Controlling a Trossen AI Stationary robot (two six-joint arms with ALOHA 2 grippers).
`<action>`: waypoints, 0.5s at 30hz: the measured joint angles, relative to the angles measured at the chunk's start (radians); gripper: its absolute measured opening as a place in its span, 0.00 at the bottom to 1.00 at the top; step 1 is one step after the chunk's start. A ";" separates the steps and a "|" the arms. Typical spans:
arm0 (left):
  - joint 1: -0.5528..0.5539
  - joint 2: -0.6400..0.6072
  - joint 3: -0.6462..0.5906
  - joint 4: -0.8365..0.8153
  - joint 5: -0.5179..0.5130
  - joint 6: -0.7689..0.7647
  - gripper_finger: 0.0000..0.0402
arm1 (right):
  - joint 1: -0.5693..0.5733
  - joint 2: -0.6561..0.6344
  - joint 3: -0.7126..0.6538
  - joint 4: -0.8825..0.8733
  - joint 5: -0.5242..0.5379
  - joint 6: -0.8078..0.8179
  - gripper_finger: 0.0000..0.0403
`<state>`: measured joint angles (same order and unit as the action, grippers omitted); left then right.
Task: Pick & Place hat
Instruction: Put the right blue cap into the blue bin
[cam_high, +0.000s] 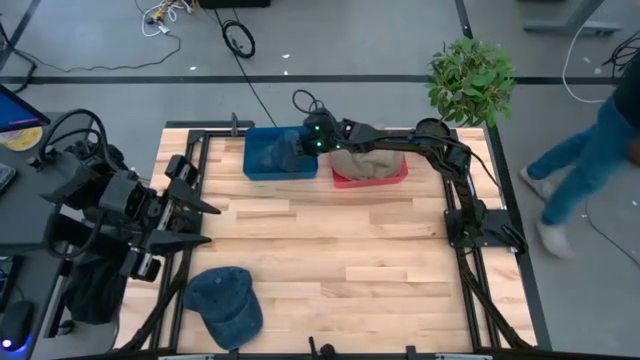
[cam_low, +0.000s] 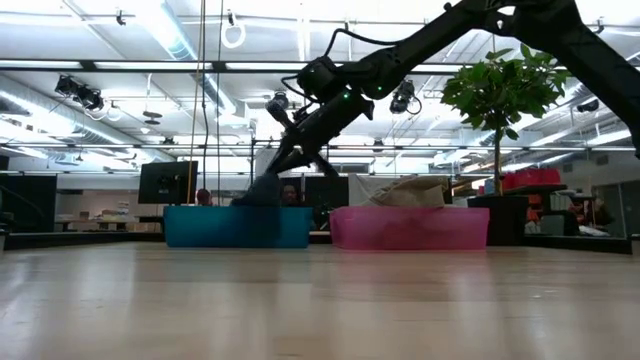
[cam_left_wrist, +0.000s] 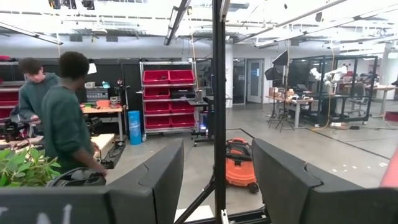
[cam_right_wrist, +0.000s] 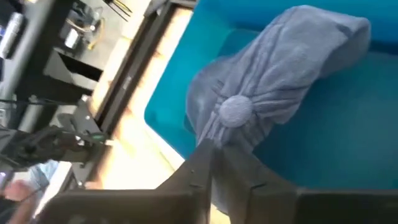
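Risk: my right gripper (cam_right_wrist: 214, 163), jaws opening at the hat (cam_right_wrist: 273, 81) in the blue bin (cam_high: 262, 165), may snag fabric on release, leaving it draped over the bin's rim.

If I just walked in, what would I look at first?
Probably the right gripper, opening at a grey-blue hat in the blue bin at the table's far edge. Next to it sits a pink bin with a tan hat inside. Another blue hat lies on the near side of the table.
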<state>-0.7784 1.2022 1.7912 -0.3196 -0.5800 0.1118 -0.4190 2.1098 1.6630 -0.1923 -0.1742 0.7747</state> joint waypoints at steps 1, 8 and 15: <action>0.000 0.000 0.000 0.000 0.000 0.004 0.48 | 0.000 0.000 0.000 0.013 -0.001 0.002 0.09; 0.000 0.000 0.000 0.000 0.000 0.005 0.48 | -0.020 0.000 0.000 0.064 -0.074 0.000 0.30; 0.000 0.000 0.000 0.000 0.000 0.005 0.48 | -0.049 -0.007 0.000 0.000 -0.200 -0.004 0.48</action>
<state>-0.7784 1.2022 1.7912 -0.3193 -0.5800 0.1171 -0.4678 2.1030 1.6627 -0.1919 -0.3739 0.7708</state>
